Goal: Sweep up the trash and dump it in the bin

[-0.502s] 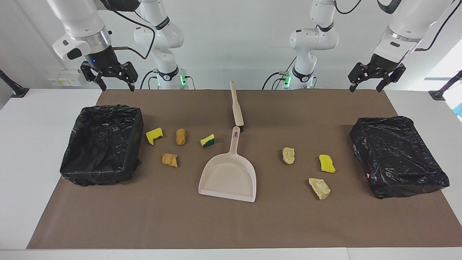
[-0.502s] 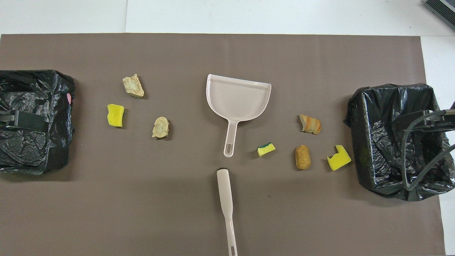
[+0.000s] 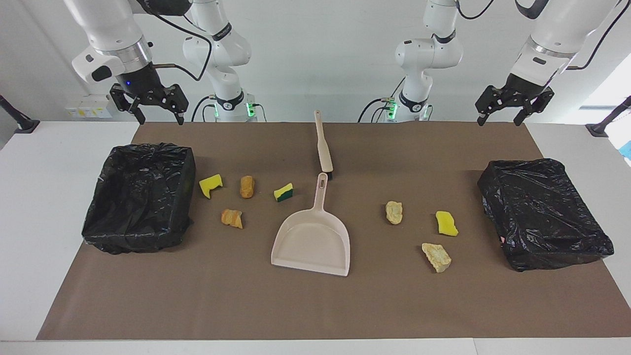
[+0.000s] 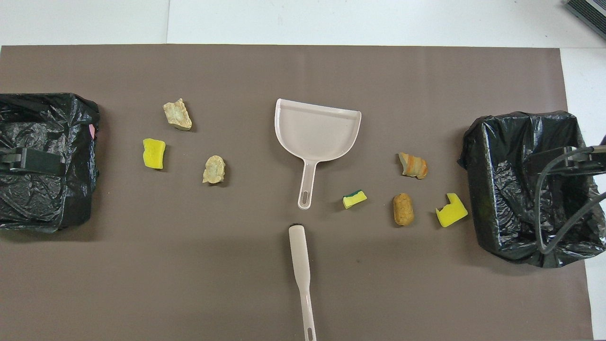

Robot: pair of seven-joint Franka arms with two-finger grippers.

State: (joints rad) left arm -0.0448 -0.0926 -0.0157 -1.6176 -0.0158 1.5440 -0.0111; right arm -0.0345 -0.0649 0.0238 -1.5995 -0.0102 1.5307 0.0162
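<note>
Several scraps of trash lie on the brown mat. Toward the right arm's end are a yellow sponge bit (image 3: 210,184) (image 4: 451,210), an orange-brown chunk (image 3: 247,186) (image 4: 403,209), a yellow-and-green sponge (image 3: 283,192) (image 4: 354,199) and a striped crusty chunk (image 3: 231,217) (image 4: 413,165). Toward the left arm's end lie a beige chunk (image 3: 394,212) (image 4: 214,169), a yellow sponge (image 3: 446,223) (image 4: 154,153) and a tan chunk (image 3: 436,256) (image 4: 177,114). A black-bagged bin (image 3: 143,148) (image 4: 478,137) stands at the right arm's end. Another bin (image 3: 542,165) (image 4: 80,102) stands at the left arm's end. My right gripper (image 3: 161,120) and left gripper (image 3: 498,121) hang open and empty, high over the two bins.
A beige dustpan (image 3: 313,244) (image 4: 316,130) lies mid-mat, its handle toward the robots. A beige brush (image 3: 324,145) (image 4: 300,265) lies nearer to the robots, its black bristles by the dustpan handle's end. White table (image 3: 49,162) borders the mat.
</note>
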